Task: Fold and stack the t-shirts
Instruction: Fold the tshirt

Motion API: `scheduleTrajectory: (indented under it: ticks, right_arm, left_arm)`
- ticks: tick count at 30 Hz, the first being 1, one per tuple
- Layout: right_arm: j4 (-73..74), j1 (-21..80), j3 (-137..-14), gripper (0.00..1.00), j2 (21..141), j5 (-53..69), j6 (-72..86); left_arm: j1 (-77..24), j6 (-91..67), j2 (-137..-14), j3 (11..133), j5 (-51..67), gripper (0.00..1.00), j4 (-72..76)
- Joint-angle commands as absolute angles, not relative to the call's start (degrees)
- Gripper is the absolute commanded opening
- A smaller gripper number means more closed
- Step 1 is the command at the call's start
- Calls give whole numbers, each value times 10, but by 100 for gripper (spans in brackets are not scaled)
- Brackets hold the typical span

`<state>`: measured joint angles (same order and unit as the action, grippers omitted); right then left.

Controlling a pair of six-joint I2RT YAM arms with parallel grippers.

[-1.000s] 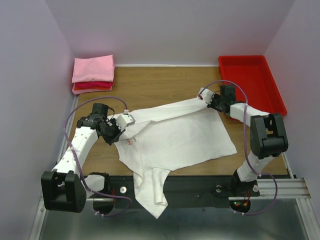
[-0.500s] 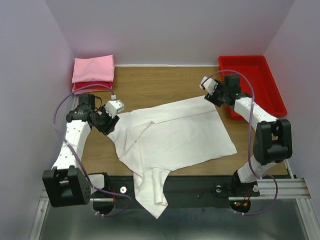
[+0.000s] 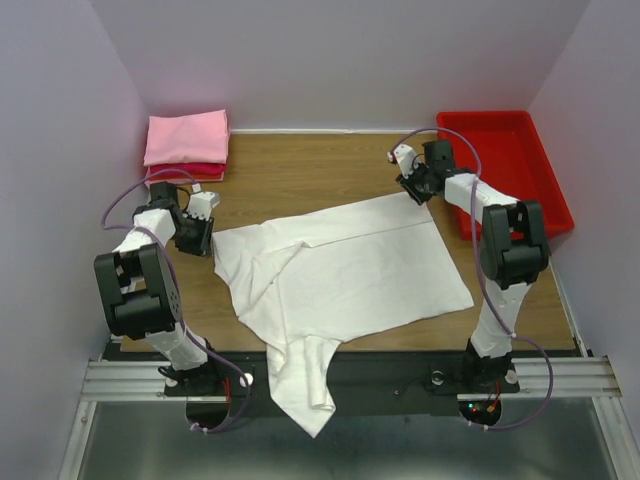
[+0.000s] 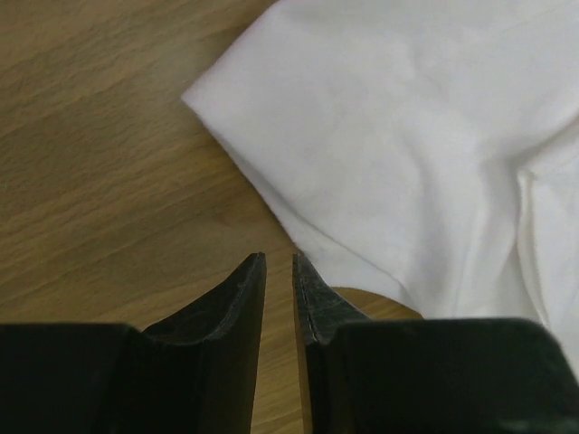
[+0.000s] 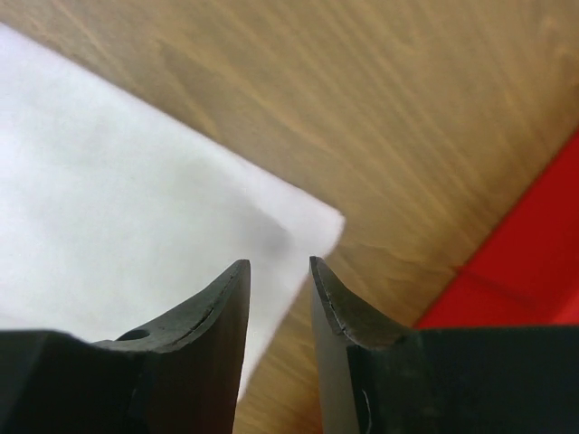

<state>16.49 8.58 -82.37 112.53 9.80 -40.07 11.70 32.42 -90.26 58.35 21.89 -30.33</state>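
Observation:
The large white t-shirt [image 3: 340, 270] lies spread on the wooden table, its lower part hanging over the near edge. No print shows on it. My left gripper [image 3: 205, 238] sits just left of the shirt's left corner [image 4: 407, 136]. Its jaws [image 4: 279, 258] are slightly apart and empty over bare wood. My right gripper [image 3: 413, 192] hovers by the shirt's far right corner [image 5: 109, 199]. Its jaws [image 5: 279, 262] are open with nothing between them. A folded pink t-shirt [image 3: 185, 138] lies on a folded red one [image 3: 185, 172] at the far left corner.
A rigid red plastic tray [image 3: 505, 160] stands at the far right, close behind my right arm; its edge shows in the right wrist view [image 5: 534, 262]. Purple walls close in the table on three sides. Bare wood [image 3: 310, 175] lies beyond the shirt.
Both grippers have let go of the shirt's far corners and drawn outward, left arm to the left, right arm toward the back. The shirt now lies flatter and wider.

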Motion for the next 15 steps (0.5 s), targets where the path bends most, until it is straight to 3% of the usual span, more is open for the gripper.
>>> scheduleTrajectory:
  ticks: [1,15]
  right_arm:
    - [172,105,-853,38,1149,81,-374]
    - [171,109,-885,37,1212,52,-370]
  left_arm:
    - [137,305,-941,614,216,30,-318]
    - [139,306,-1009,635,289,40,-319]
